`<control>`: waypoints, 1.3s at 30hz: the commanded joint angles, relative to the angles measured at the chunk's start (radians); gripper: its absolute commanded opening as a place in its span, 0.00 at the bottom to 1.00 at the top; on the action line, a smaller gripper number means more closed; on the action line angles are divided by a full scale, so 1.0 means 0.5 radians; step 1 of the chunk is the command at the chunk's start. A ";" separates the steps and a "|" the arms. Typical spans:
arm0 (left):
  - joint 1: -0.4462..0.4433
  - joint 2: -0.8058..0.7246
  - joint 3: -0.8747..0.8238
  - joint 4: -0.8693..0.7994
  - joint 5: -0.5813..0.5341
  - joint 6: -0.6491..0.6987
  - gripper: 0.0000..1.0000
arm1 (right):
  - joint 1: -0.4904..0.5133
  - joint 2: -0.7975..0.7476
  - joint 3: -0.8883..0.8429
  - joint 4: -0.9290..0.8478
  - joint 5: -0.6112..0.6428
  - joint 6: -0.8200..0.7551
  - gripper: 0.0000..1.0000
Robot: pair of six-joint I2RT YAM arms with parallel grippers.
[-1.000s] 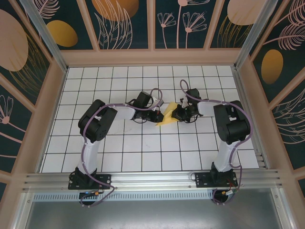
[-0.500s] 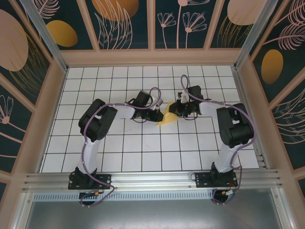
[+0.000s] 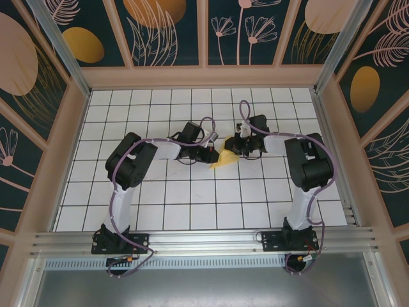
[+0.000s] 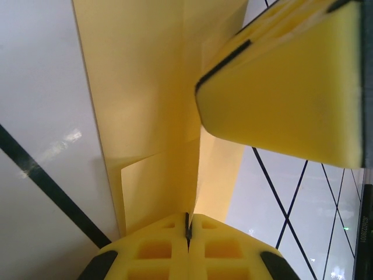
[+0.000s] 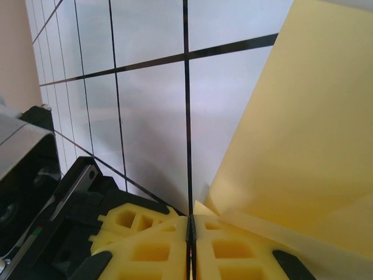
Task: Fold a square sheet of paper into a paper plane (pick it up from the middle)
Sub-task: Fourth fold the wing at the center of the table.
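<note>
My left gripper (image 4: 187, 226) is pinched shut on the folded yellow paper (image 4: 145, 87) from the left. My right gripper (image 5: 190, 226) is nearly closed beside the same paper, on the right. The paper sits between the two, around the middle of the white tiled table (image 3: 192, 192).

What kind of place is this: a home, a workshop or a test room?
Probably a purpose-built robot test cell. The left arm and right arm are bolted to an aluminium rail beside a white gridded table, and printed wall panels enclose it on three sides.
</note>
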 commanded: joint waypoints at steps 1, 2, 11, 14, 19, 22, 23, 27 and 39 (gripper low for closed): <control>0.015 0.113 0.001 -0.062 -0.112 -0.003 0.01 | 0.012 0.054 0.046 0.074 -0.001 0.008 0.12; 0.015 0.113 0.001 -0.059 -0.109 -0.007 0.02 | 0.011 0.059 0.047 0.080 -0.004 0.008 0.12; 0.014 0.124 -0.002 -0.059 -0.125 -0.095 0.00 | 0.001 -0.064 -0.012 0.122 0.002 0.023 0.12; 0.013 0.130 -0.013 -0.056 -0.120 -0.152 0.00 | -0.007 -0.138 -0.105 0.179 -0.005 0.035 0.12; 0.022 0.140 -0.034 -0.031 -0.119 -0.262 0.00 | -0.012 -0.168 -0.220 0.300 -0.037 0.078 0.12; 0.026 0.143 -0.054 0.010 -0.105 -0.327 0.00 | -0.012 -0.138 -0.223 0.299 -0.020 0.078 0.12; 0.027 0.145 -0.057 0.018 -0.099 -0.341 0.00 | -0.011 -0.119 -0.216 0.296 -0.022 0.079 0.12; 0.026 0.150 -0.069 0.044 -0.092 -0.372 0.00 | -0.012 -0.070 -0.178 0.290 -0.023 0.067 0.12; 0.029 0.120 -0.100 0.120 -0.099 -0.400 0.01 | -0.023 -0.010 -0.147 0.305 0.003 0.067 0.12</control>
